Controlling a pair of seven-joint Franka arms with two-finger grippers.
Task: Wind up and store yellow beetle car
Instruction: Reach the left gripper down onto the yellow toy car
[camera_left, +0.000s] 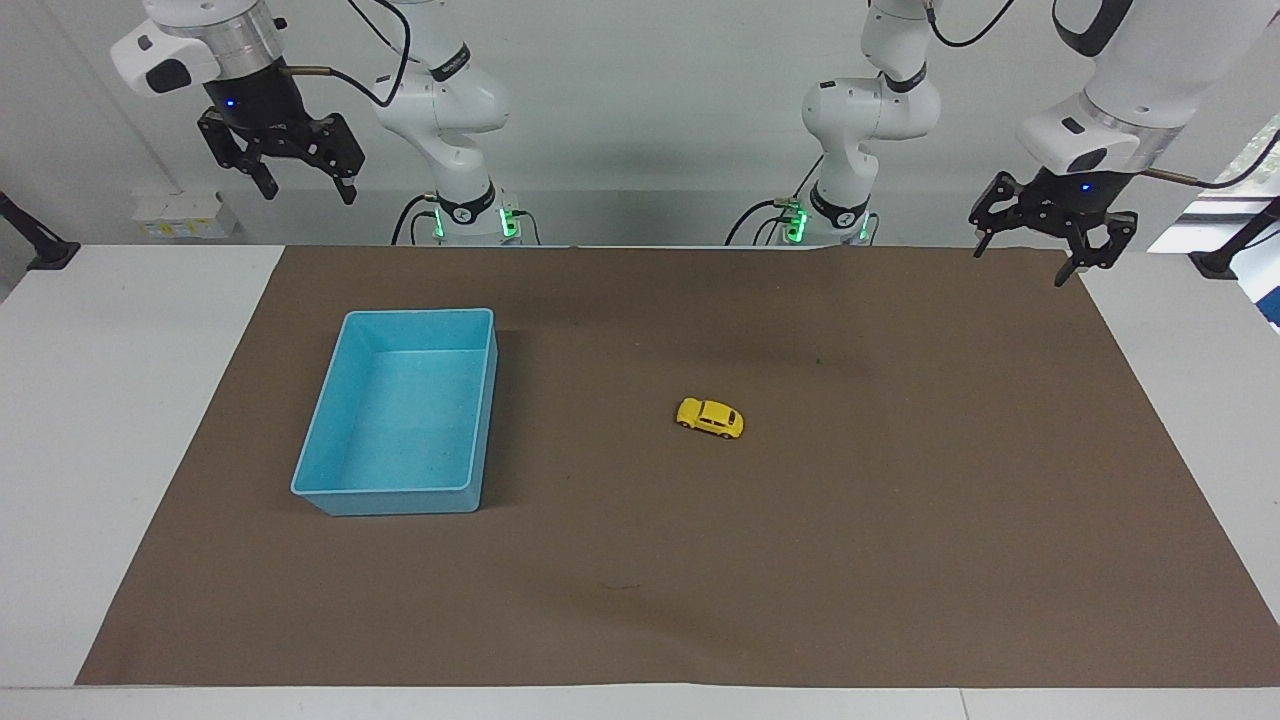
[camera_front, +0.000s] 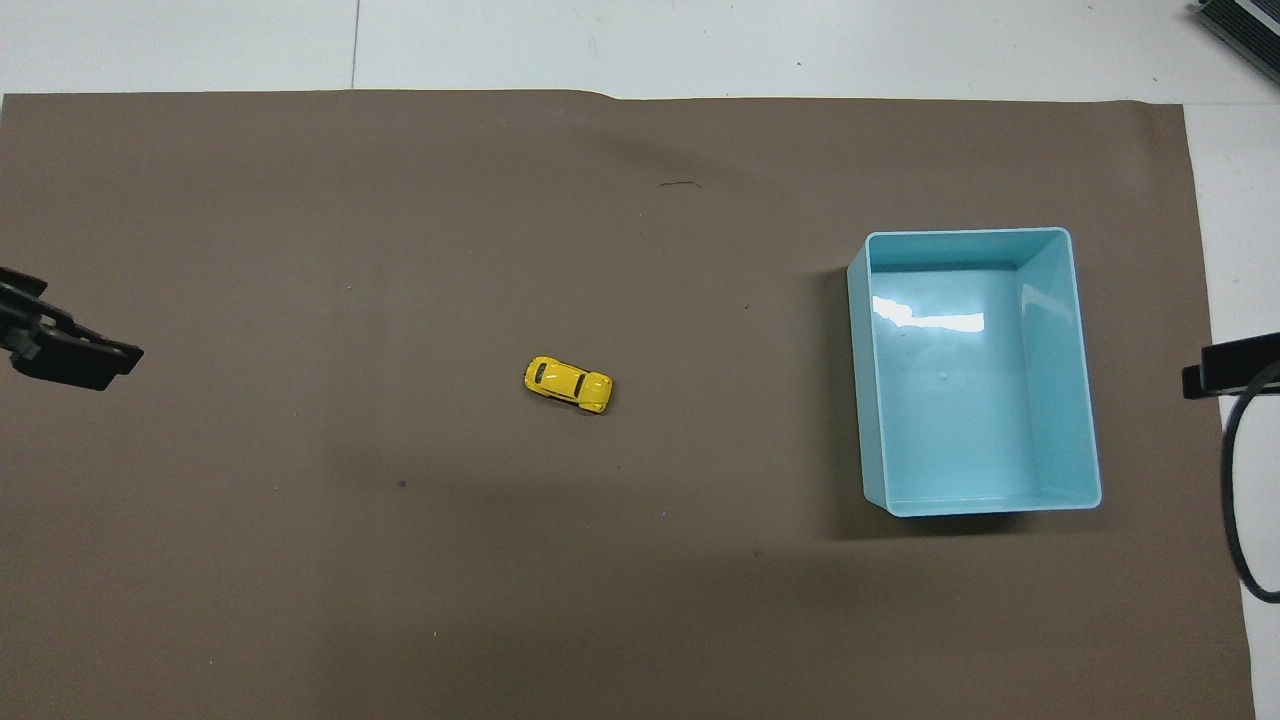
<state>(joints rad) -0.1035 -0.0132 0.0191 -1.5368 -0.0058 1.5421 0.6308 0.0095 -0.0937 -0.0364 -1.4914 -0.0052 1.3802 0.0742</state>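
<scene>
Resting on its wheels near the middle of the brown mat (camera_left: 640, 600), the yellow beetle car (camera_left: 710, 418) lies free of both grippers and touches nothing else. In the overhead view the car (camera_front: 568, 384) sits slightly askew to the mat's edges.

The blue bin (camera_left: 330, 490) stands on the mat toward the right arm's end of the table, well apart from the car, with its long side running away from the robots. Its interior holds nothing — the car is outside it.

Left gripper (camera_left: 1030, 262): raised in the air over the mat, about midway between its front and back edges, at the left arm's end of the table. Jaws released, fingers spread, nothing between them. In the overhead view only part of it (camera_front: 70, 355) shows at the frame's edge.

Right gripper (camera_left: 305, 188): raised high above the table at the right arm's end, about midway between the table's front and back. Jaws released, nothing held — this arm waits. A dark tip (camera_front: 1235, 365) shows at the edge of the overhead view.
</scene>
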